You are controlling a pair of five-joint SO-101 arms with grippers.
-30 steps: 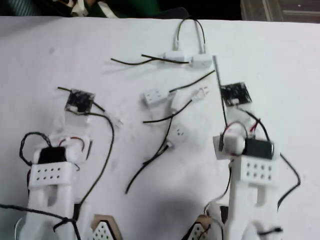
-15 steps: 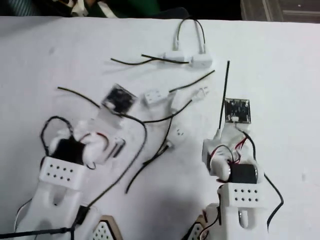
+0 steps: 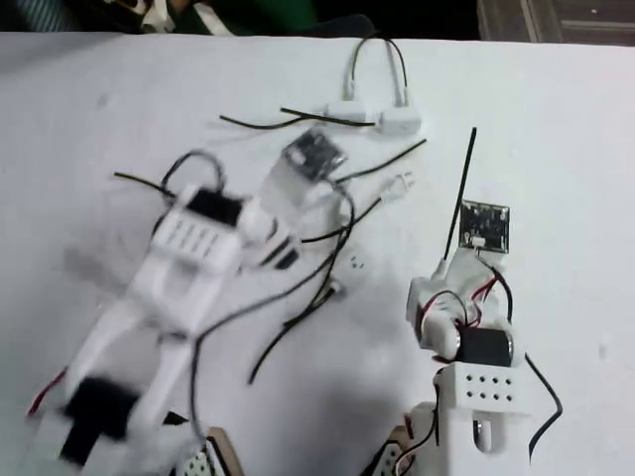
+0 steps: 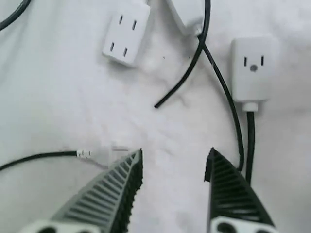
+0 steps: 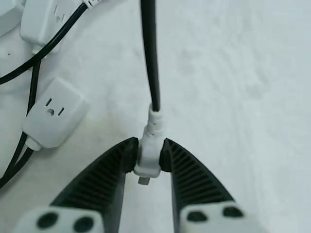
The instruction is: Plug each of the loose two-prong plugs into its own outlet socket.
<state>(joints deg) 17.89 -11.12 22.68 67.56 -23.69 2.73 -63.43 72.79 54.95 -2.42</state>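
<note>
**Stock check: plugs, sockets, fingers**

Your right fingers (image 5: 109,177): closed on a white two-prong plug (image 5: 151,133), its black cord running ahead from them. Your left fingers (image 4: 119,187): open, over the white surface (image 4: 58,107). Second plug (image 4: 99,154): loose, just beside one fingertip. Single outlet socket (image 4: 253,63) and four-slot outlet block (image 4: 125,33): ahead of those fingers.

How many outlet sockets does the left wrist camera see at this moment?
2: a four-slot socket block ahead of the left gripper, and a single socket on a black cord beside it. A cut-off white piece between them may be another.
</note>
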